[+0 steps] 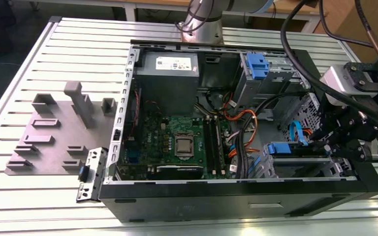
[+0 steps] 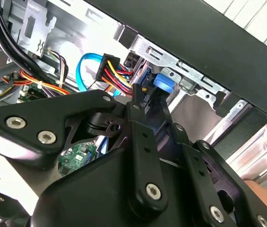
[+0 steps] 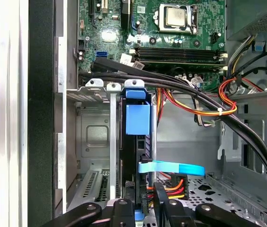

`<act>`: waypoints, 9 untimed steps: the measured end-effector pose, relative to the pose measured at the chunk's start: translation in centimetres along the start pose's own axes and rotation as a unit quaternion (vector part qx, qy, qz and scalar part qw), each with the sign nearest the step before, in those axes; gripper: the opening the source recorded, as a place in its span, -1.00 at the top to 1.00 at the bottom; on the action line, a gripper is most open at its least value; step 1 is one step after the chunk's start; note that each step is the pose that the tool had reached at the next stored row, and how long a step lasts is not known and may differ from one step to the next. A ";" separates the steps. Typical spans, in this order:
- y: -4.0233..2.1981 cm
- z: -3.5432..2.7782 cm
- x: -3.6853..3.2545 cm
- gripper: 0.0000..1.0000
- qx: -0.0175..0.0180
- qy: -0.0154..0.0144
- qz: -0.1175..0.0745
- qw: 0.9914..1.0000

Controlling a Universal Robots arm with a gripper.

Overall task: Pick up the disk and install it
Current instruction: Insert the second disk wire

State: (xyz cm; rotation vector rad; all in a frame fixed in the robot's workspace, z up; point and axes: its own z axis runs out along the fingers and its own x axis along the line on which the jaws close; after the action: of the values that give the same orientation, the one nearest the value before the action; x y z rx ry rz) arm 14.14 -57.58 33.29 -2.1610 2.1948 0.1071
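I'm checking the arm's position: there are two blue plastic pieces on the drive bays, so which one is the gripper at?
The lower blue piece, on the bay by the case's front edge; the gripper is right beside it. The other blue bracket sits on the upper bay, far from it.

Even, bright overhead light washes my surface, whose pale slats glare almost white in the first wrist view. The computer case interior stays dimmer, shadowed under its walls. Close up in the second wrist view, my gripper looks sharp.

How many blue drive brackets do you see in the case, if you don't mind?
2: one bracket on the upper bay near the arm's base, one on the lower bay beside the gripper. Cables may hide others.
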 end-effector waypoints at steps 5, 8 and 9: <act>0.01 0.00 0.00 0.43 0.000 0.000 0.000 1.000; 0.01 -0.01 -0.01 0.56 0.000 0.000 0.000 1.000; 0.00 -0.01 -0.01 0.66 0.000 0.000 0.000 1.000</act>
State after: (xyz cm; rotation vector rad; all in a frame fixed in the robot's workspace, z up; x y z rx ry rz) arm 14.14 -57.57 33.31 -2.1614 2.1952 0.1063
